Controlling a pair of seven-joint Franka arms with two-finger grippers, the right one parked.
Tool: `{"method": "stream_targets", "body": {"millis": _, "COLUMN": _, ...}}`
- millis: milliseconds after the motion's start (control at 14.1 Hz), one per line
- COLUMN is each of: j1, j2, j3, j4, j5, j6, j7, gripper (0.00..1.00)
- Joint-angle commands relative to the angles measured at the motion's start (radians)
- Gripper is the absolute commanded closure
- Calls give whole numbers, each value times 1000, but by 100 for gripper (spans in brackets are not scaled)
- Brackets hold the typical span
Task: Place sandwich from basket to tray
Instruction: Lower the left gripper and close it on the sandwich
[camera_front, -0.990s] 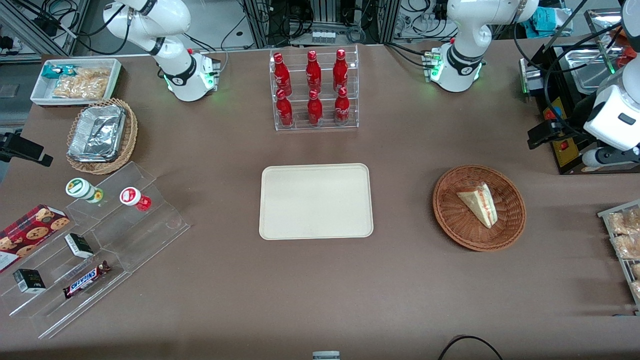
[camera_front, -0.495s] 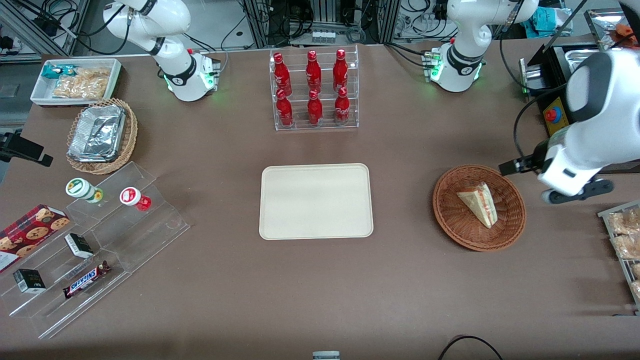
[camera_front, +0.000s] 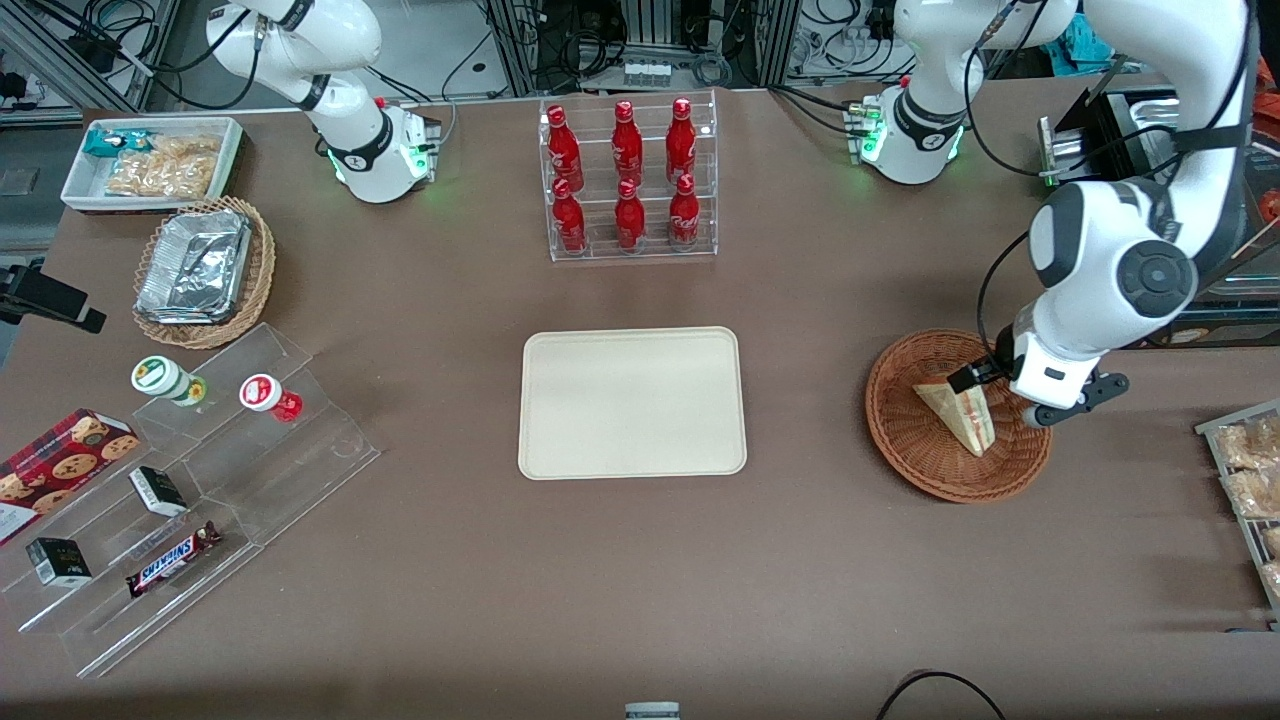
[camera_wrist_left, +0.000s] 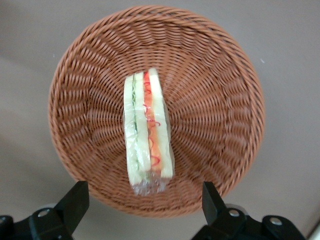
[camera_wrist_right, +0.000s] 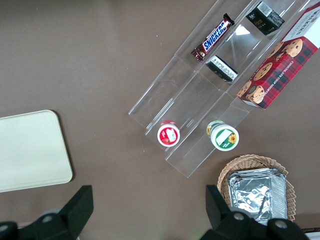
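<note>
Above the basket hangs the gripper — fingers spread — sandwich inside.

The working left arm reaches out from its base and bends down over the basket, its white wrist pointing toward the table. The claw hangs above the basket. Its two black fingers are spread wide apart, with nothing between them, touching nothing.
</note>
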Motion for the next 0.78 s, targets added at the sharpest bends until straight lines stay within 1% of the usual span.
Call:
{"method": "stream_targets", "body": {"millis": 0, "j1": -3, "j2": -7, "j3": 0, "j4": -69, "j5": 14, "j6": 112, "j7": -209, "gripper": 0}}
{"method": "stream_targets", "body": {"millis": 212, "j1": -3, "j2": 42, "j3": 0, "j4": -102, "j5": 13, "j6": 201, "j7": -265, "gripper": 0}}
{"method": "stream_targets", "body": {"millis": 354, "j1": -3, "j2": 85, "j3": 2, "j4": -100, "j5": 13, "j6": 218, "j7": -285, "gripper": 0}}
{"method": "stream_targets", "body": {"millis": 424, "j1": -3, "j2": 99, "j3": 2, "j4": -99, "j5": 13, "j6": 221, "j7": -286, "gripper": 12}}
{"method": "stream_targets", "body": {"millis": 495, "j1": -3, "j2": 101, "j3": 2, "j4": -99, "j5": 13, "j6": 222, "j7": -283, "gripper": 46}}
{"method": "stream_targets", "body": {"millis": 566, "j1": -3, "j2": 99, "j3": 2, "j4": -99, "j5": 14, "j6": 221, "j7": -282, "gripper": 74}}
{"method": "stream_targets", "body": {"millis": 636, "j1": -3, "j2": 95, "j3": 2, "j4": -94, "j5": 14, "j6": 216, "j7": -274, "gripper": 89}}
{"method": "stream_targets", "body": {"millis": 707, "j1": -3, "j2": 87, "j3": 2, "j4": -90, "j5": 14, "j6": 209, "j7": -272, "gripper": 94}}
